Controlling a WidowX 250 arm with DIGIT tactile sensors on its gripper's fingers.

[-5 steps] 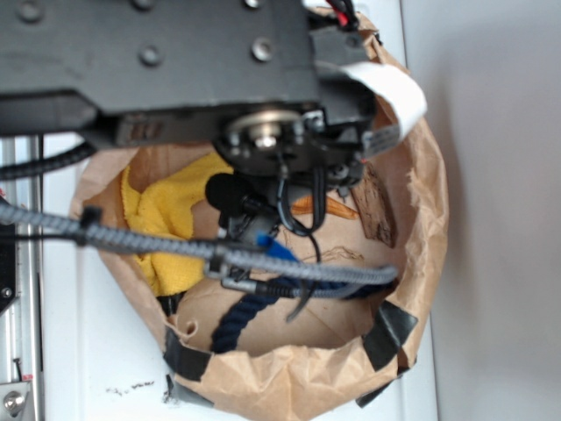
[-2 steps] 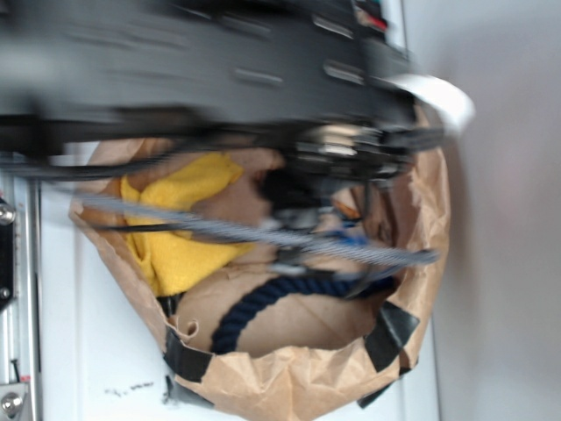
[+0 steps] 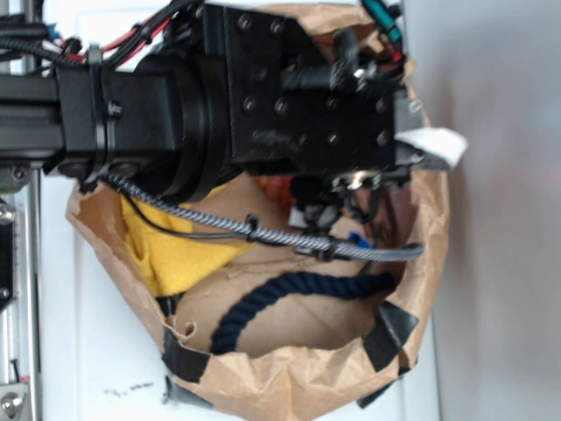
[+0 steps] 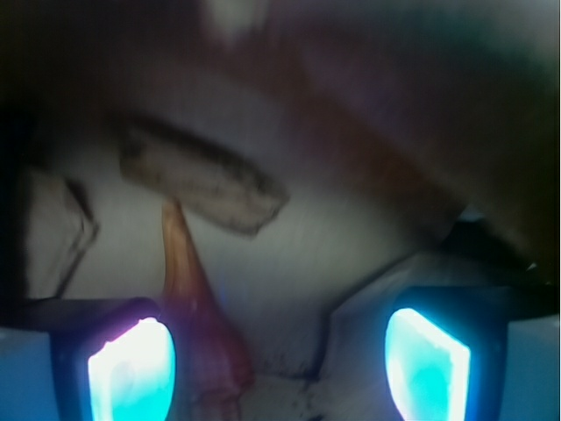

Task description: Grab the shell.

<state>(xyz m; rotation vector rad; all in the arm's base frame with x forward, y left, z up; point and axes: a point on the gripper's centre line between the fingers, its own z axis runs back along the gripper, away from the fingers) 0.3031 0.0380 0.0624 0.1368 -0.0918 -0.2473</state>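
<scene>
Fingers of the black robot gripper [image 4: 280,360] stand wide apart in the wrist view, their glowing cyan pads [image 4: 130,373] at the lower left and lower right of the frame, with nothing held between them. The small glossy orange-brown conch shell [image 4: 197,324] lies at the lower left, just beside the left pad, its thin pointed tail going up to a dark brown flat piece of wood [image 4: 202,180] in the upper left. Both lie on brown paper. In the exterior view the black arm [image 3: 263,88] covers the upper part of a brown paper bag [image 3: 289,377]. Inside the bag, a yellow cloth [image 3: 175,254] lies at the left and a dark blue rope [image 3: 280,294] curves across the lower middle. The shell is partly hidden there.
</scene>
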